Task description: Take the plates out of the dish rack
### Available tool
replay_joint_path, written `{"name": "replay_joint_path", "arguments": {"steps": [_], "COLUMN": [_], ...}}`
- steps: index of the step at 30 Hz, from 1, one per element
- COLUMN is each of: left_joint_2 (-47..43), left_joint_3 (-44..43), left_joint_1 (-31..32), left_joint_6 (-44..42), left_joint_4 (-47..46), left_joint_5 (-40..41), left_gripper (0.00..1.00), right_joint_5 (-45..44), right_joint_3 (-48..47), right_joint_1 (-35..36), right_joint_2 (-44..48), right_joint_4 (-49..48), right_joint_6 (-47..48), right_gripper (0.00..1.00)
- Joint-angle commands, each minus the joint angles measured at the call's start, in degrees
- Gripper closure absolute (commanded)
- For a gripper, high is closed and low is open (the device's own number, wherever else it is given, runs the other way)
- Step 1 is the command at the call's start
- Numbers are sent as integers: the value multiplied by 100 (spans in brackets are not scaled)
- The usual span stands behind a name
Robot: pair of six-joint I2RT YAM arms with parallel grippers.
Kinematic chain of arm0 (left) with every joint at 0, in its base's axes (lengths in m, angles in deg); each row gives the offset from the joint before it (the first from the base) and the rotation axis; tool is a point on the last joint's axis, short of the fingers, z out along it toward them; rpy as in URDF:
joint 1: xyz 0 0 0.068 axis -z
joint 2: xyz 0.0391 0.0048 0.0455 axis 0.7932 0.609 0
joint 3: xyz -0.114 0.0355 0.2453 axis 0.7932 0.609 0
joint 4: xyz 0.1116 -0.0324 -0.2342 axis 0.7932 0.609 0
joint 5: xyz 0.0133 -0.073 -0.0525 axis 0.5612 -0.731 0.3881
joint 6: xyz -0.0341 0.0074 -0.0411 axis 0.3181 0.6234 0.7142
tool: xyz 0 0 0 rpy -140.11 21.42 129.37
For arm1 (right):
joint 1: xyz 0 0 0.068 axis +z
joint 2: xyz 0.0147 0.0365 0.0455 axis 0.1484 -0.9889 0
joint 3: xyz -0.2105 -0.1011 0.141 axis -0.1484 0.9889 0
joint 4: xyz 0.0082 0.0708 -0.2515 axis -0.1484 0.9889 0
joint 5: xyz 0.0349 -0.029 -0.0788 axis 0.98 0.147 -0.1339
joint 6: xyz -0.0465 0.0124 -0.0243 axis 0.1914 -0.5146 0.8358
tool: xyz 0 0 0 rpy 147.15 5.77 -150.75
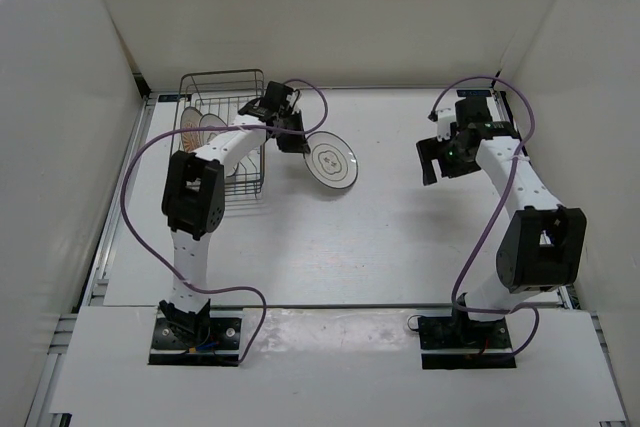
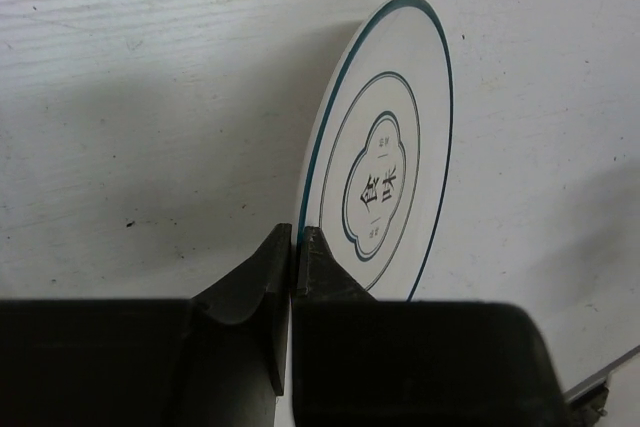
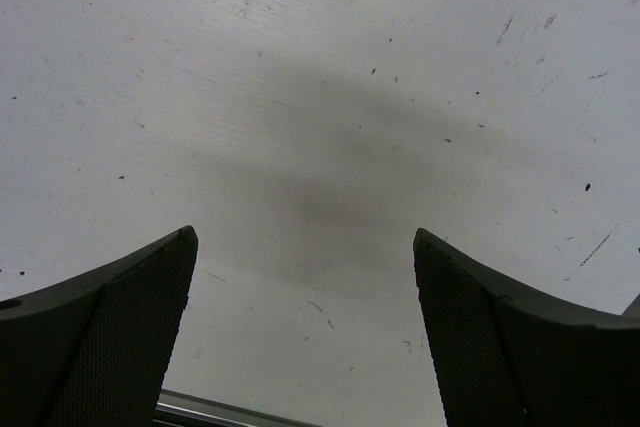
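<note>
My left gripper is shut on the rim of a white plate with grey rings and holds it tilted over the table, just right of the dish rack. In the left wrist view the fingers pinch the near edge of this plate, which has a teal rim and printed characters at its centre. Two more plates stand upright in the rack, partly hidden by my left arm. My right gripper is open and empty at the right; its wrist view shows only bare table below it.
White walls close in the table on the left, back and right. The rack sits in the back left corner. A metal rail runs along the table's edge near my right gripper. Purple cables loop off both arms.
</note>
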Motion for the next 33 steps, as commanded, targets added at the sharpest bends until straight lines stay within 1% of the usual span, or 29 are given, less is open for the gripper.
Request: {"name": "replay_joint_path", "arguments": {"steps": [1, 2, 7, 8, 9, 10, 11, 16, 18, 19, 21, 22, 24, 26, 28, 29, 30, 31, 32, 33], "left_joint_2": [-113, -60, 63, 81, 142, 151, 177, -42, -147, -182, -218, -314, -463, -665, -903, -1234, -1342, -1769, -1930, -2106], "left_joint_3": [13, -21, -162, -232, -259, -337, -390, -224, -294, -607, -855, -1205, -1392, -1603, -1560, -1438, -1202, -1086, -459, -252], "left_joint_1": [46, 38, 29, 37, 11, -15, -76, -86, -94, -86, -68, -59, -7, 20, 72, 90, 81, 81, 73, 38], "left_joint_6": [156, 156, 94, 103, 138, 156, 156, 103, 59, 24, -55, -255, -388, -757, -1012, -1300, -1416, -1635, -1881, -1831], "left_joint_4": [-91, -30, 339, 410, 489, 663, 839, 1078, 1218, 1288, 1561, 1596, 1579, 1474, 1193, 1071, 634, 439, -216, -336], "left_joint_5": [-71, -80, -71, -80, -89, -132, -159, 122, 306, 368, 657, 719, 1017, 1158, 1404, 1458, 1458, 1389, 1344, 1440], "left_gripper": [95, 91, 82, 72, 54, 30, 0, 0, 0, 0, 0, 0, 0, 0, 0, 0, 0, 0, 0, 0], "right_joint_5": [164, 190, 365, 384, 401, 445, 515, 875, 911, 981, 1042, 1069, 1113, 1104, 1078, 1078, 1087, 1113, 1183, 1323], "right_joint_3": [-116, -116, -89, -81, -98, -107, -124, -239, -282, -300, -458, -528, -581, -660, -756, -792, -862, -967, -1038, -1213], "right_joint_1": [-91, -160, -284, -302, -328, -337, -337, -416, -434, -416, -425, -442, -425, -434, -425, -425, -433, -434, -434, -416], "right_joint_2": [54, 20, -77, -121, -147, -174, -174, -288, -341, -367, -446, -499, -525, -596, -631, -657, -684, -736, -780, -824], "right_joint_4": [-146, -155, -207, -225, -225, -208, -207, -93, -58, 12, 196, 232, 319, 337, 294, 276, 276, 328, 390, 477], "right_joint_6": [76, 94, 112, 86, 85, 68, 33, -38, -46, -46, -64, -55, -90, -160, -239, -249, -266, -266, -231, -179], "right_gripper": [10, 10, 10, 10, 10, 10, 10, 10, 10, 10, 10, 10, 10, 10, 10, 10, 10, 10, 10, 10]}}
